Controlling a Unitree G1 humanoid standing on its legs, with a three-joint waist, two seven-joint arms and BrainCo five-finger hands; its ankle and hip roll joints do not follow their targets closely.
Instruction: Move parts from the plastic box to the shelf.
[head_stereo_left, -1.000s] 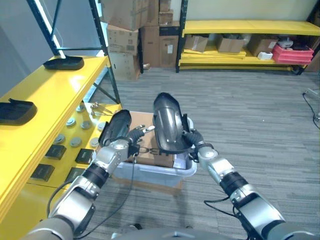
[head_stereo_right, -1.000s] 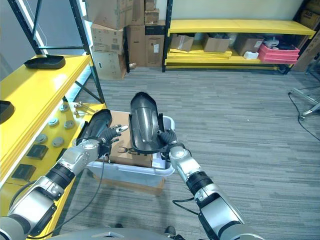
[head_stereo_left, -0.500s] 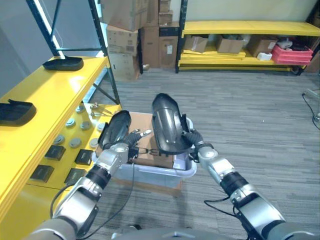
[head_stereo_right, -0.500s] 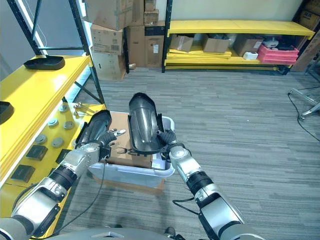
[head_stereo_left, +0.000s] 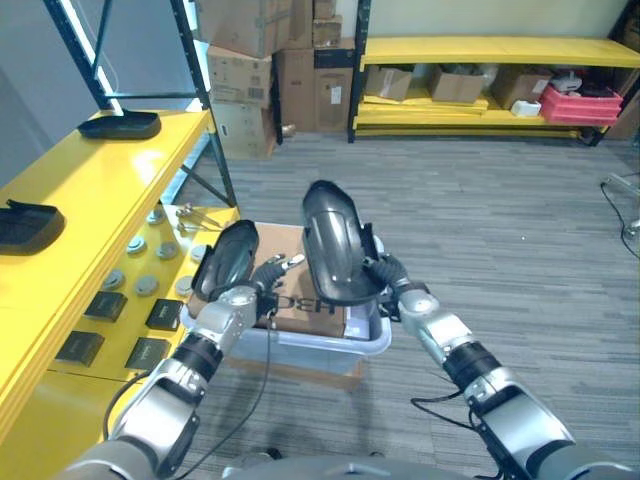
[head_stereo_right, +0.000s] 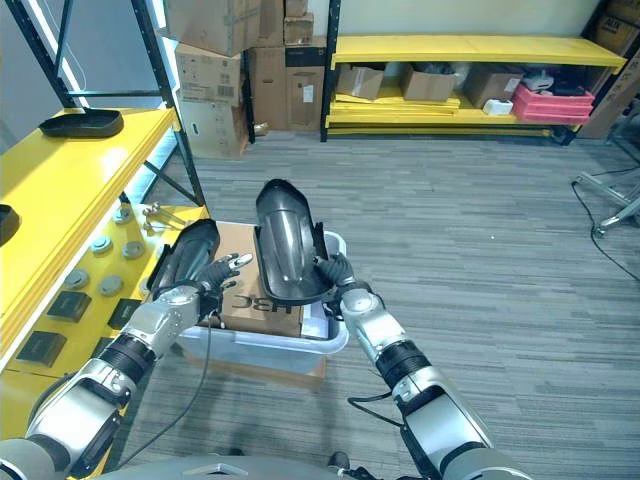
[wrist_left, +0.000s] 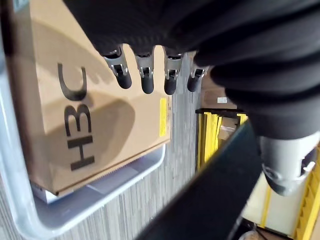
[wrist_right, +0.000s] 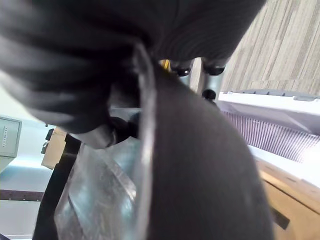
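A clear plastic box (head_stereo_left: 352, 345) stands on the floor by the yellow shelf (head_stereo_left: 95, 195), with a brown cardboard carton (head_stereo_left: 305, 305) inside it. My left hand (head_stereo_left: 238, 300) is open and empty beside a small black curved part (head_stereo_left: 228, 258) at the box's left side. The thumb (wrist_left: 287, 160) points away from the part, and the fingers (wrist_left: 145, 77) reach out over the carton. My right hand (head_stereo_left: 402, 292) is shut on a larger glossy black shell part (head_stereo_left: 335, 240), held upright above the middle of the box.
Two black parts (head_stereo_left: 120, 125) (head_stereo_left: 22, 222) lie on the shelf's top level. Its lower level holds round discs (head_stereo_left: 148, 285) and flat black squares (head_stereo_left: 100, 305). Stacked cardboard boxes (head_stereo_left: 250, 60) and a second yellow rack (head_stereo_left: 480, 50) stand at the back. Grey floor spreads to the right.
Both hands stay over the box in almost the same place. The view itself has shifted slightly.
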